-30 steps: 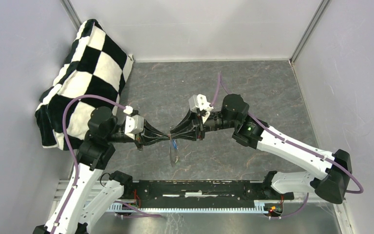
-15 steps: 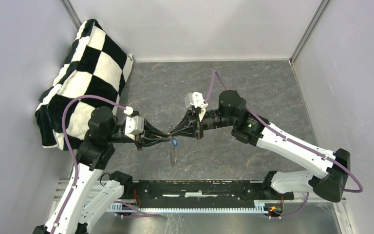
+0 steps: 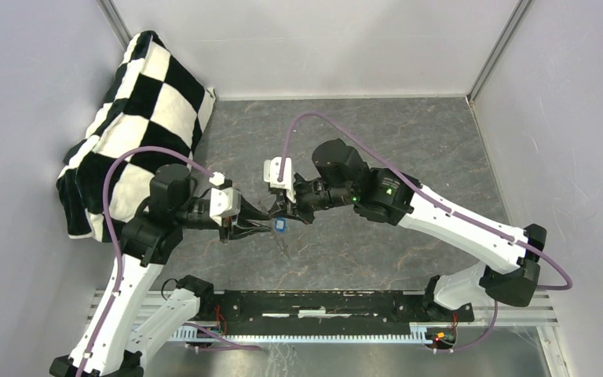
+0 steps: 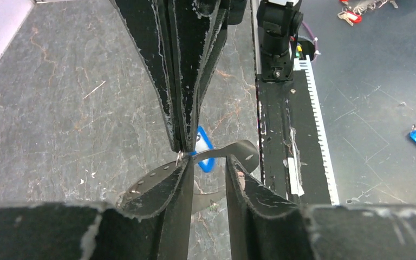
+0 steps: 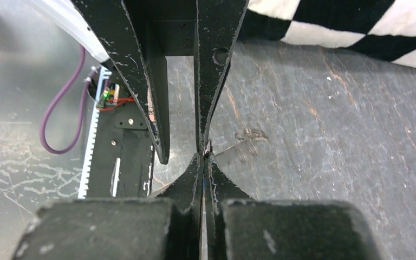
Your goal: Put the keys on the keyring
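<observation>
Just beside the closed right gripper sits the blue key.

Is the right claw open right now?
No, in the right wrist view the right claw has its two fingers pressed together with no gap between them.

Blue key: tiny key with blue plastic head, centre of the frame, tilted, blade hidden.
Keyring: thin grey metallic loop, mid-frame, faint and blurred.
</observation>
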{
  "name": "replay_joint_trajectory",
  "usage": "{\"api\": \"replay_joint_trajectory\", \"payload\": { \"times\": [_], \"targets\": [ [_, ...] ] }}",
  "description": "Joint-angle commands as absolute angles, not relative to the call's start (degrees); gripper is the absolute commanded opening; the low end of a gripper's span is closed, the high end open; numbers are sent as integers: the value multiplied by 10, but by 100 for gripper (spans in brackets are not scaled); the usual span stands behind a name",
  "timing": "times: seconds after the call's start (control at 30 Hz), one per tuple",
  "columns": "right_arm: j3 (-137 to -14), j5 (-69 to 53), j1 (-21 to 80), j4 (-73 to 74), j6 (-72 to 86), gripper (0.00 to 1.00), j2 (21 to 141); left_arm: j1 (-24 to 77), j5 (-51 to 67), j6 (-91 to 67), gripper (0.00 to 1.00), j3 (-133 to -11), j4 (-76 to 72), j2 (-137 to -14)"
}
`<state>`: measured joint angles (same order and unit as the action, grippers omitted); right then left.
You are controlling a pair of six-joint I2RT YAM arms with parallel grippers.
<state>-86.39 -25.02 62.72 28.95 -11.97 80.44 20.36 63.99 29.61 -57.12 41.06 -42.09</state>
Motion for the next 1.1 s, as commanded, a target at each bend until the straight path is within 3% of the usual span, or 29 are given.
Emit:
{"api": "replay_joint_trajectory", "payload": {
  "times": [0.0,0.47,0.7,0.87,1.07],
  "targets": [
    [-912,-218,648,352,-155,0,817,205,627,364,33,-598,440,-429],
    [-932,-215,655,371,-163,0,812,205,609,421,27,-636,513,-429],
    [-954,-243,656,373,-150,0,830,204,600,385,34,-620,437,-414],
    [-975,-246,661,380,-152,0,847,205,622,378,33,-618,456,-429],
    [-989,-242,664,391,-157,0,858,204,601,423,18,-637,509,-448]
  ]
}}
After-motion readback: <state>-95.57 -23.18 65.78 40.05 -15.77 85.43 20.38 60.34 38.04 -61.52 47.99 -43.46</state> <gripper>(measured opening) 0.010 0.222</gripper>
